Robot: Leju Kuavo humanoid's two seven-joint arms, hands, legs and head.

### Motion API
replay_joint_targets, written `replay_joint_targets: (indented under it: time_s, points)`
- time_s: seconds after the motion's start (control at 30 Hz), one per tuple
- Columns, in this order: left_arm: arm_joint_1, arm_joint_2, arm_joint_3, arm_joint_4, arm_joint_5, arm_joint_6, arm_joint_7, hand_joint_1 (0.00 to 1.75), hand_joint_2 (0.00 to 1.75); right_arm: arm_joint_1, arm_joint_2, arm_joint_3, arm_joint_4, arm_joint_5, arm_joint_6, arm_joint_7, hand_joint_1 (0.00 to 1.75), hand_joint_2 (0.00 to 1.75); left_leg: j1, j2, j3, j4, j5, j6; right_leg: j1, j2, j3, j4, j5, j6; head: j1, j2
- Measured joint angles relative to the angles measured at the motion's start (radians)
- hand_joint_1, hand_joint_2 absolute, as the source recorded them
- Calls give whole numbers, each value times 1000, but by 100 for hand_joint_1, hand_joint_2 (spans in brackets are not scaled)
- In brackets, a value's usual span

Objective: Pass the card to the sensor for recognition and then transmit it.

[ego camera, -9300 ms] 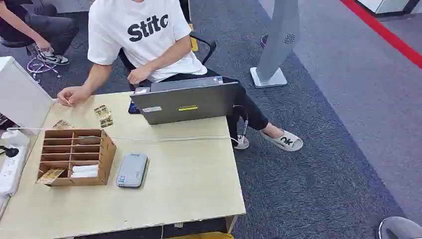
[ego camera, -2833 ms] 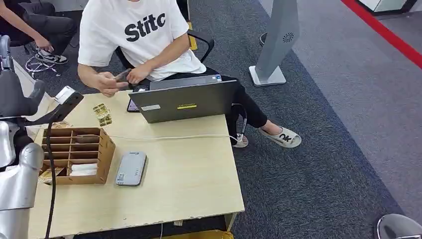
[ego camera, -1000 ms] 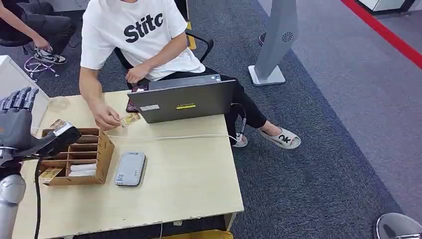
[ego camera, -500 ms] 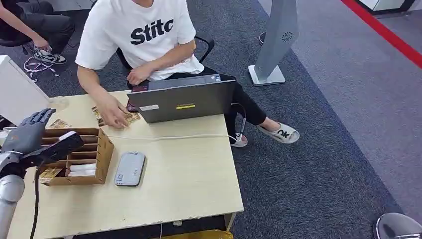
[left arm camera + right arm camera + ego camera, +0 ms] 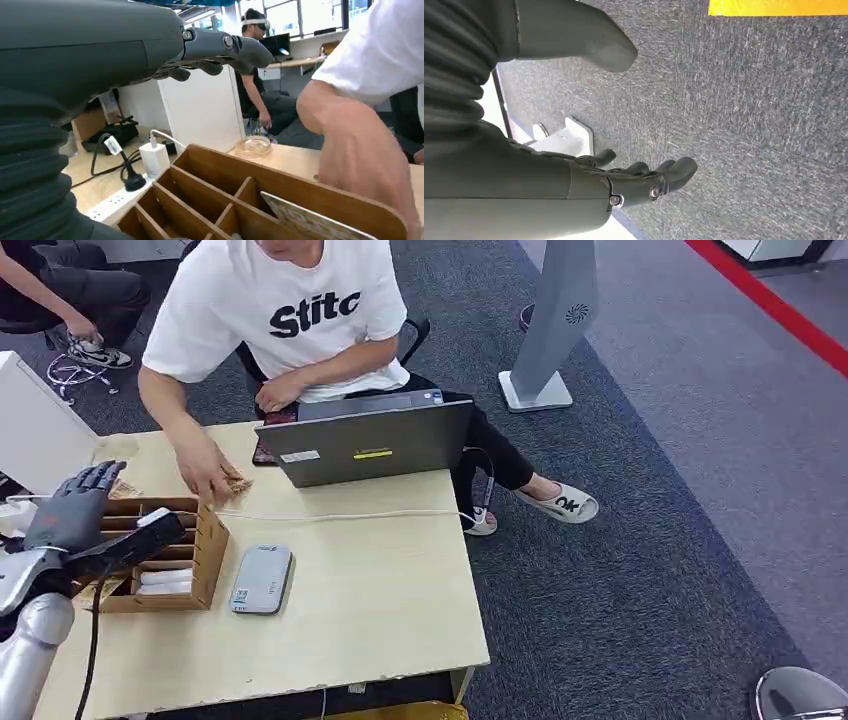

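left robot hand: dark grey many-fingered left robot hand (image 5: 75,505) hovers over the far left end of the wooden organizer, fingers extended and spread, holding nothing; the left wrist view shows the same, fingers (image 5: 220,47) straight above the slots.
right robot hand: dark grey right robot hand (image 5: 634,182) hangs over grey carpet, fingers loosely apart, thumb off to one side, nothing held.
organizer: brown wooden slotted card organizer box (image 5: 165,555) sits on the left side of the bench, directly under the left robot hand; white flat items lie in its near slots. A patterned card stands in a slot (image 5: 310,222) in the left wrist view.
card: small gold-patterned card (image 5: 238,483) lies on the bench just past the organizer's far right corner, under the fingers of the person's hand (image 5: 208,472); mostly covered, so detail is unclear.
sensor: grey flat rounded rectangular reader (image 5: 260,580) lies on the bench just right of the organizer, near the front.
bench: light wood bench (image 5: 380,590).
laptop: grey open laptop (image 5: 365,445) sits at the far edge, lid back toward the camera; white cable (image 5: 340,516) runs across the bench in front of it.
person: seated behind the bench in a white T-shirt (image 5: 290,310) with dark lettering, one arm reaching to the card, other hand at the laptop.
left edge: white power strip (image 5: 120,202) with plugged charger beside the organizer.
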Motion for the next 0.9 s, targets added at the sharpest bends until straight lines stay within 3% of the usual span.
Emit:
replay_joint_targets:
  time_s: [0.43,0.6,0.67,0.73,0.77,0.9]
  points:
    - [0,-52,-8,45,-12,35,-8,0,175,0,0,0,0,13,9,3,0,175,0,0,0,0,0,0,0,0,0,0,0,0,0,0]
    - [0,-64,-8,51,-13,35,-8,35,175,0,0,0,0,14,10,3,0,175,0,0,0,0,0,0,0,0,0,0,0,0,0,0]
    - [0,-68,-8,54,-14,35,-8,35,175,0,0,0,0,16,10,3,0,175,0,0,0,0,0,0,0,0,0,0,0,0,0,0]
    - [0,-71,-8,57,-14,35,-8,72,175,0,0,0,0,20,10,3,0,175,0,0,0,0,0,0,0,0,0,0,0,0,0,0]
    - [0,-73,-8,59,-15,35,-8,65,175,0,0,0,0,21,10,3,0,175,0,0,0,0,0,0,0,0,0,0,0,0,0,0]
    - [1,-79,-8,64,-18,35,-8,68,175,0,0,0,0,22,10,3,0,175,0,0,0,0,0,0,0,0,0,0,0,0,0,0]
